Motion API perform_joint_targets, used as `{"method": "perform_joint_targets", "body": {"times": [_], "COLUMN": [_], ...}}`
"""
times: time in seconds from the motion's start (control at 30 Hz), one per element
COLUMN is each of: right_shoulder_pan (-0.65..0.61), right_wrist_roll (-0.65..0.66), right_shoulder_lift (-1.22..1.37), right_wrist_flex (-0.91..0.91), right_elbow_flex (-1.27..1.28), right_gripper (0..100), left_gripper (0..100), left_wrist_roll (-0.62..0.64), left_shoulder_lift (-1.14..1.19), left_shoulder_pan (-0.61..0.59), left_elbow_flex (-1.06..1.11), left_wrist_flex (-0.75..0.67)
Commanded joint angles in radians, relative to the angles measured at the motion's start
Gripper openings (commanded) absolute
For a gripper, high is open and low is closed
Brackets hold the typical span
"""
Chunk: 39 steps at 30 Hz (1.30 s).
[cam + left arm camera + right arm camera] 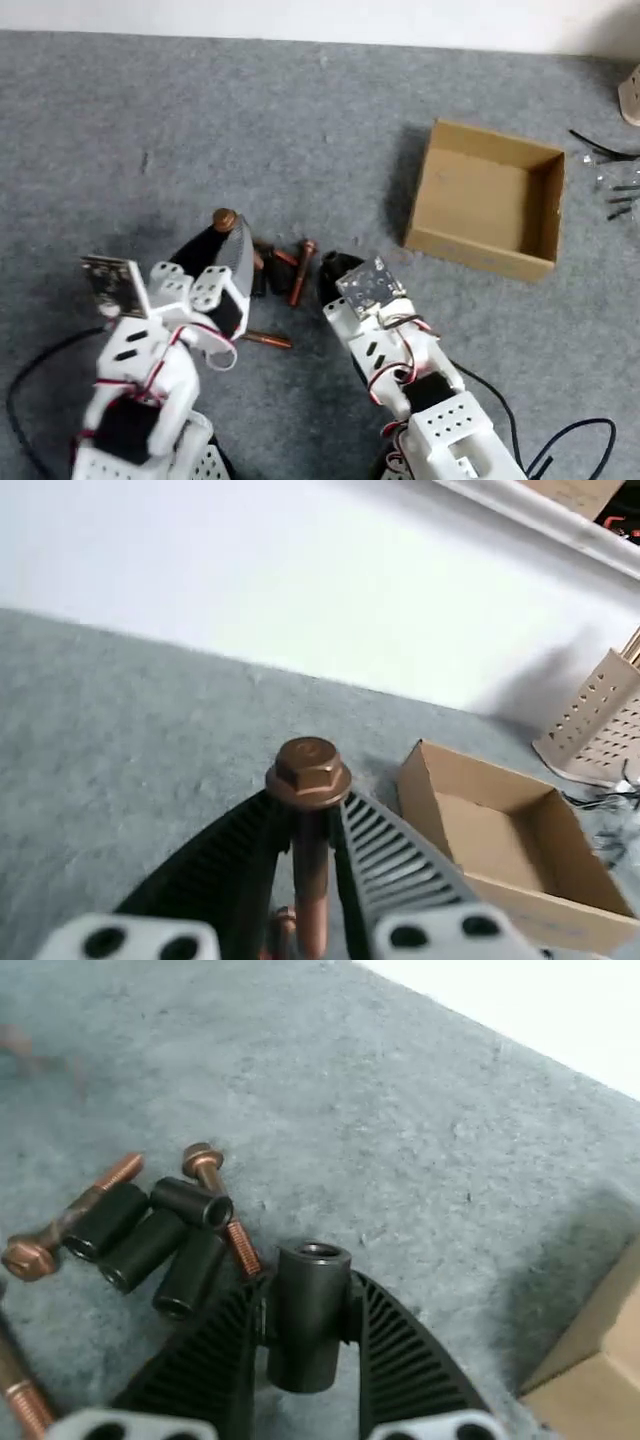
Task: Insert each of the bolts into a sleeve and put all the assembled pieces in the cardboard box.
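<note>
L: left gripper point(310, 812) clenched on shank of copper-coloured hex-head metal bolt point(308, 768), head proud of tips | R: right gripper point(308, 1295) grasping black cylindrical metal sleeve point(306, 1325), bore exposed, likely for mating | loose bolts and sleeves point(285, 265) lie between arms | open brown cardboard box point(485, 255) nearby, nothing inside yet

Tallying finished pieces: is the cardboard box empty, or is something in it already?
Empty. In the high view the floor of the cardboard box is bare brown card, with nothing lying on it.
</note>
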Motion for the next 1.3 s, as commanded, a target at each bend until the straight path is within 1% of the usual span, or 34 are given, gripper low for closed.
{"method": "perform_joint_targets", "body": {"times": [0.0,0.1,0.2,0.23,0.3,0.37,0.43,0.5,0.6,0.67,0.77,0.9,1.03,1.1,1.2,1.27], "right_shoulder_pan": [-0.021,-0.022,-0.022,-0.022,-0.022,-0.022,-0.025,-0.042,-0.059,-0.056,-0.039,0.005,0.018,0.005,-0.022,-0.031], "right_wrist_roll": [0.003,0.003,0.003,0.003,0.003,0.003,0.003,0.003,0.002,-0.018,-0.091,-0.117,-0.123,-0.167,-0.186,-0.186], "right_shoulder_lift": [-0.016,-0.018,-0.018,-0.018,-0.018,-0.018,-0.018,-0.018,-0.018,-0.018,-0.018,-0.065,-0.209,-0.300,-0.421,-0.486], "right_wrist_flex": [-0.001,-0.008,-0.047,-0.054,-0.065,-0.073,-0.081,-0.094,-0.108,-0.116,-0.143,-0.145,-0.021,0.073,0.213,0.292], "right_elbow_flex": [0.117,0.117,0.117,0.117,0.119,0.119,0.119,0.119,0.119,0.119,0.114,0.117,0.124,0.124,0.124,0.124], "right_gripper": [1.0,1.0,0.9,0.8,0.8,0.7,0.7,0.5,0.5,0.5,0.5,0.5,0.5,0.5,0.5,0.5], "left_gripper": [6,6,6,6,6,6,6,6,6,6,6,6,6,6,6,6], "left_wrist_roll": [-0.020,-0.020,-0.018,-0.006,0.072,0.178,0.224,0.227,0.227,0.230,0.232,0.232,0.232,0.232,0.232,0.232], "left_shoulder_lift": [-0.018,-0.012,-0.012,-0.012,-0.002,-0.012,-0.012,-0.001,-0.005,-0.004,-0.004,-0.005,-0.012,-0.012,-0.012,-0.012], "left_shoulder_pan": [0.007,0.044,0.099,0.117,0.142,0.142,0.139,0.125,0.127,0.122,0.122,0.122,0.122,0.124,0.120,0.120], "left_elbow_flex": [0.110,0.176,0.260,0.292,0.326,0.323,0.321,0.323,0.323,0.323,0.323,0.323,0.323,0.321,0.321,0.321], "left_wrist_flex": [-0.183,-0.278,-0.416,-0.470,-0.566,-0.574,-0.574,-0.559,-0.468,-0.433,-0.423,-0.420,-0.425,-0.428,-0.531,-0.568]}}
